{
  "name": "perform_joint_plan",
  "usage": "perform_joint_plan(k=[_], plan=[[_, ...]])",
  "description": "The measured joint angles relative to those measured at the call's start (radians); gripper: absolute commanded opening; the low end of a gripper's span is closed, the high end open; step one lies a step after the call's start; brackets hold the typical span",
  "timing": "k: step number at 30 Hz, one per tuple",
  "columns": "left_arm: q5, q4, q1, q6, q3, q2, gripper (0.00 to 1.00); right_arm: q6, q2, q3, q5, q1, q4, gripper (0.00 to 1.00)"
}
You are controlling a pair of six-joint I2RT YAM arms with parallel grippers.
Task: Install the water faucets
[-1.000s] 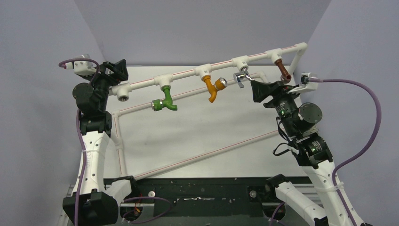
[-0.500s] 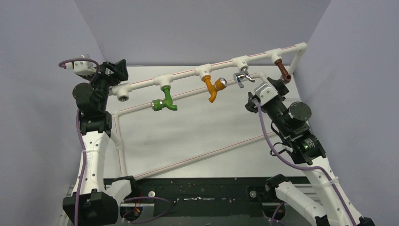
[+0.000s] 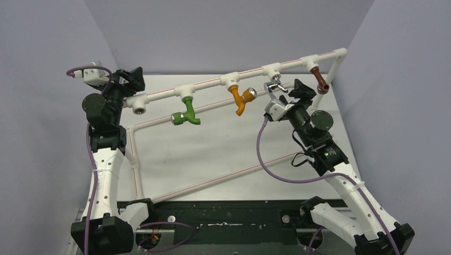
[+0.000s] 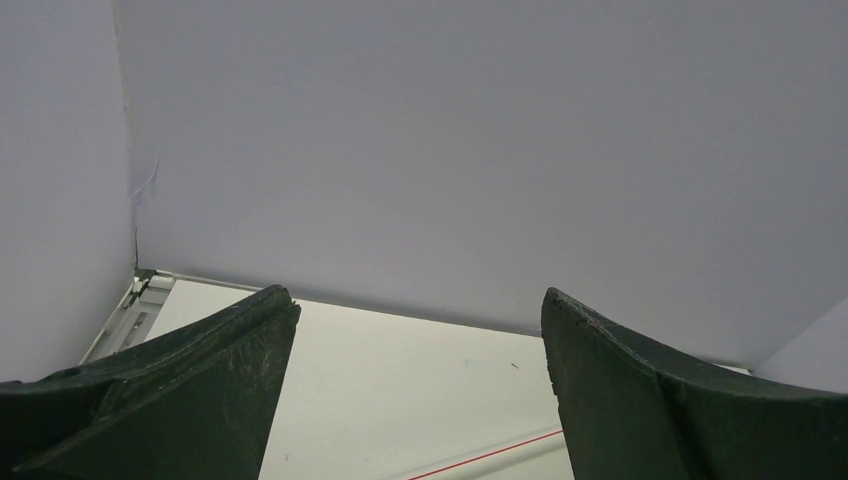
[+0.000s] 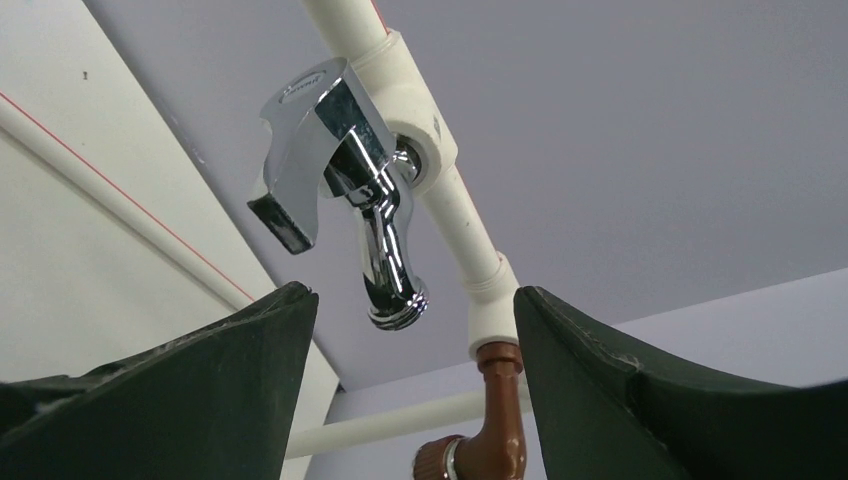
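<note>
A pale table (image 3: 213,149) fills the floor of a grey-walled booth, and a white pipe frame (image 3: 207,86) with thin red stripes stands over it. The frame's top rail slants up from the left side to the far right corner.

The left arm (image 3: 106,159) rises along the left side of the table. The left gripper (image 3: 130,79) sits at the low end of the rail, just above a bare metal-lined socket (image 3: 139,110). In the wrist view its jaws (image 4: 415,310) are spread wide with only wall and table between them, so it grips nothing. The right arm (image 3: 319,151) reaches in from the right, trailing a purple cable (image 3: 276,172).

The right gripper (image 3: 291,94) points up at the rail. Its jaws (image 5: 410,295) are parted and released, with both fingers clear of the metal.

The chrome faucet (image 3: 274,87) is seated in a white tee on the top rail, between the orange faucet (image 3: 239,101) and the brown faucet (image 3: 320,79). From the right wrist the chrome faucet (image 5: 340,180) shows its lever to the left. Its spout hangs down and ends just above the gap between the fingers. The brown faucet (image 5: 480,440) shows low in that view. The green faucet (image 3: 185,114) hangs from the next tee to the left of the orange one.
</note>
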Motion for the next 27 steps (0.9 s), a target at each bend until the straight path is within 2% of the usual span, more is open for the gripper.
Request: perform_joint_plan(k=[9,19,22,27], plan=[[0.0,0.0,0.0,0.0,0.0,0.0,0.9,-0.116,0.074,0.001,-0.027,0.008,0.07,0.7],[0.0,0.0,0.001,0.0,0.0,0.0,0.9,-0.134,0.108,0.029,-0.056,0.033,0.116,0.6],[0.0,0.0,0.002,0.0,0.0,0.001,0.9,-0.133,0.115,0.04,-0.059,0.043,0.126,0.52],[0.0,0.001,0.002,0.0,0.001,0.002,0.9,-0.12,0.132,0.041,-0.059,0.051,0.123,0.28]])
